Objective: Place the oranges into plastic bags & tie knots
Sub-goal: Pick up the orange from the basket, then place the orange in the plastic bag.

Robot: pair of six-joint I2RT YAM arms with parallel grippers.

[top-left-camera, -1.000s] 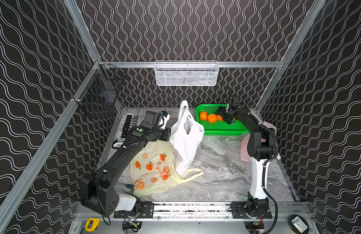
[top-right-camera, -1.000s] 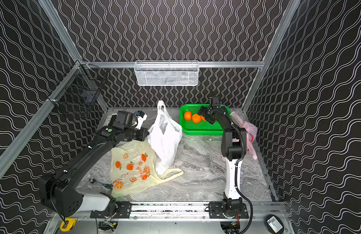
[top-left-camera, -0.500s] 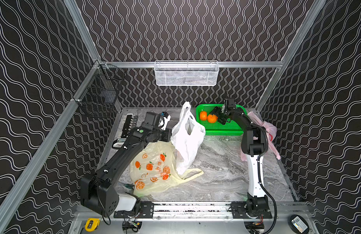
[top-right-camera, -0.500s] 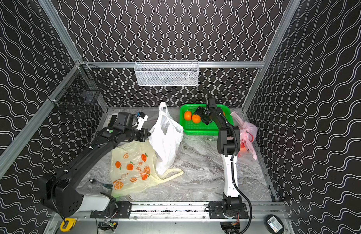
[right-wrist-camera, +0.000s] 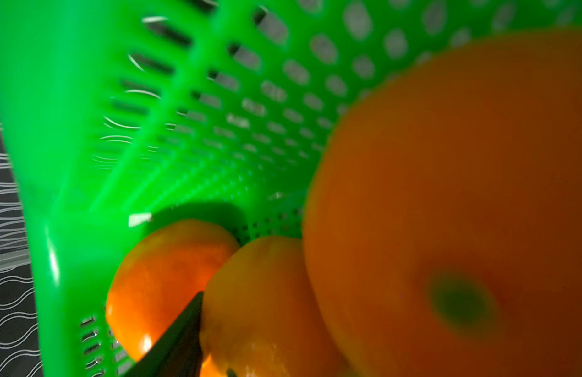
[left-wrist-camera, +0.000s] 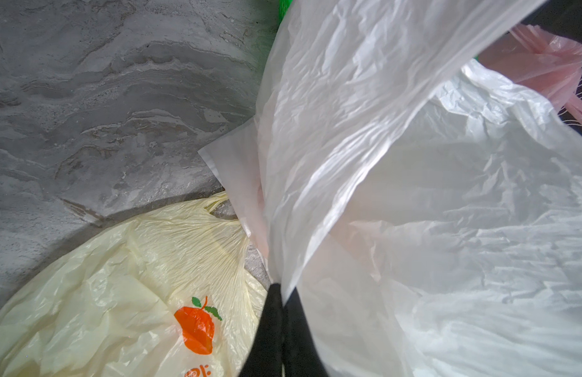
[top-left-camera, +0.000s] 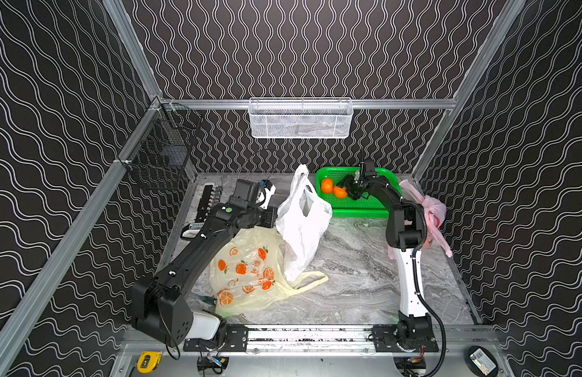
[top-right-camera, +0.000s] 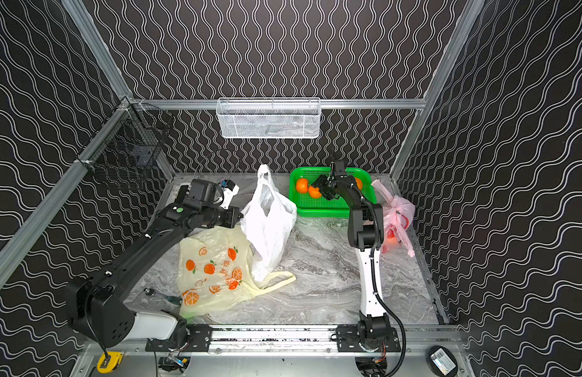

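Oranges [top-left-camera: 327, 185] lie in a green basket [top-left-camera: 361, 209] on the marbled table [top-left-camera: 348, 277]; left tool [left-wrist-camera: 283, 293] clamps the white bag [top-left-camera: 302, 225], right tool [top-left-camera: 346, 191] unclear.

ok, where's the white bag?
In both top views the white bag stands upright mid-table, held by the left gripper, with the yellow printed bag front-left of it and the green basket back-right.
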